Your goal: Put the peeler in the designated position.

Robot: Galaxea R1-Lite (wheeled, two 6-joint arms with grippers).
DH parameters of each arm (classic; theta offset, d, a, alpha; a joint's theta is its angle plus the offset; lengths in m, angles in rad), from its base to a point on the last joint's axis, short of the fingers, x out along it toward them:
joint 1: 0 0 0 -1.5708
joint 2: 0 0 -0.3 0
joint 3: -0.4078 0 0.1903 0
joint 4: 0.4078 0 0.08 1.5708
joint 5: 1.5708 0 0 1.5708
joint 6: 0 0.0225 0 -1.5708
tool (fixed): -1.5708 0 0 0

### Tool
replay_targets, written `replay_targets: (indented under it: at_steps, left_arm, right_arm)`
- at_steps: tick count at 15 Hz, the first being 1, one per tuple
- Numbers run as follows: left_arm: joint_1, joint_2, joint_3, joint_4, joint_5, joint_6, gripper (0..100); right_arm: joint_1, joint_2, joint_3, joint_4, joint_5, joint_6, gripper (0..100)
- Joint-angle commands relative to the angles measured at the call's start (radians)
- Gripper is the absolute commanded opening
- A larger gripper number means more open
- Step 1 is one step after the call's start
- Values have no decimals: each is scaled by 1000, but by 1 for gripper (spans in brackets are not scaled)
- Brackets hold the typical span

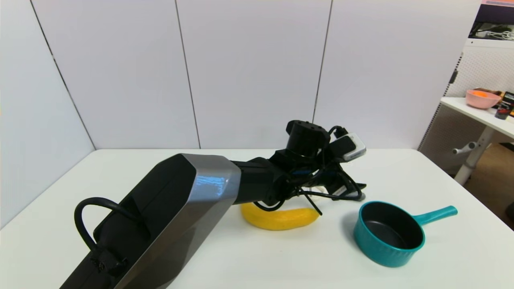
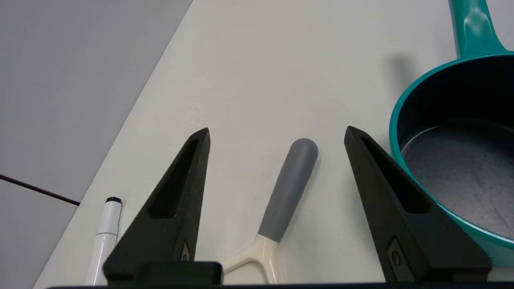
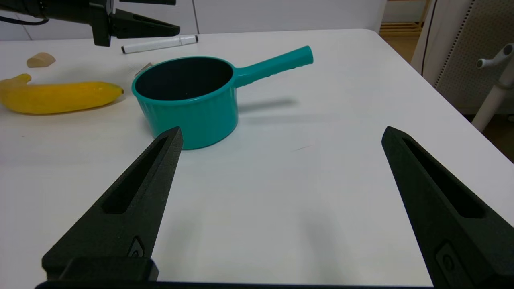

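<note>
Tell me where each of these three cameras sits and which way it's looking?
Head: high on the robot, looking down at the left arm, banana and teal pot.
Left wrist: behind the open left gripper, whose fingers flank the peeler.
Right wrist: behind the open right gripper over bare table.
All share the pot.

I note pale wall panels (image 1: 249, 72) behind the white table (image 1: 441, 249); a side desk (image 1: 478, 112) stands at right.

My white table (image 1: 401, 172), peeler (image 2: 287, 192) lying flat, marker pen (image 2: 105, 237), banana (image 1: 279, 217), teal saucepan (image 1: 388, 235), small tan piece (image 3: 40, 60)
</note>
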Motion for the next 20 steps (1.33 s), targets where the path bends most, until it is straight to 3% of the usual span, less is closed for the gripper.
replay_targets:
  at_steps: [1, 4, 6, 8, 11, 14, 16, 20]
  left_arm:
    - [46, -62, -1, 28, 1, 40, 100]
    - [103, -243, 41, 326, 23, 120, 100]
    - [141, -407, 90, 596, 113, 158, 100]
    - [169, -583, 242, 717, 194, 148, 100]
    - [245, -899, 610, 723, 322, 111, 100]
    - [342, -1234, 977, 674, 329, 28, 100]
    - [437, -1470, 1211, 566, 329, 16, 100]
    - [546, -1909, 1636, 333, 328, -144, 100]
  right_arm:
    - [0, 1, 2, 0, 0, 0, 100]
    - [0, 1, 2, 0, 1, 0, 100]
    - [0, 1, 2, 0, 0, 0, 100]
    - [0, 1, 2, 0, 0, 0, 100]
    - [0, 1, 2, 0, 0, 0, 100]
    - [0, 1, 2, 0, 0, 0, 100]
    - [0, 1, 2, 0, 0, 0, 100]
    - [0, 1, 2, 0, 1, 0, 100]
